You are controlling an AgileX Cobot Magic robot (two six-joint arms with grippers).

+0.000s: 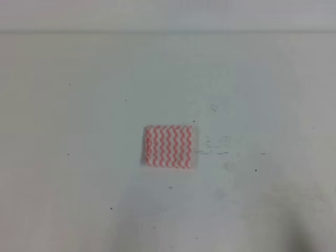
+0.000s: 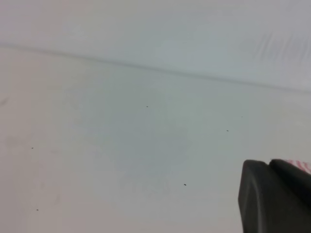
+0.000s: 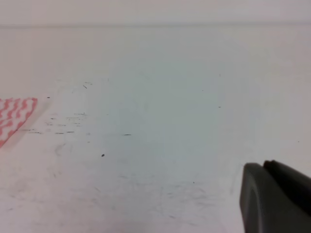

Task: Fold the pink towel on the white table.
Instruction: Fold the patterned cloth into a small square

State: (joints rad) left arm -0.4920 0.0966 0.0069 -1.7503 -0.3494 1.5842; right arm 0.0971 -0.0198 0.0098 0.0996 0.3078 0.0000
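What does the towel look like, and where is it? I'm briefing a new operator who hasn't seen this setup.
On the broad white table, look near the middle. The pink towel lies there flat as a small rectangle, the only cloth, with pink-and-white wavy stripes against plain white marked by a few dark specks.

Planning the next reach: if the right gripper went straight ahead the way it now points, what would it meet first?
Probably only the bare white table. The pink-and-white zigzag towel lies far left of that line, though depth is unclear.

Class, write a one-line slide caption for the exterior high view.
Small pink towel lying flat mid white table, no gripper in view.
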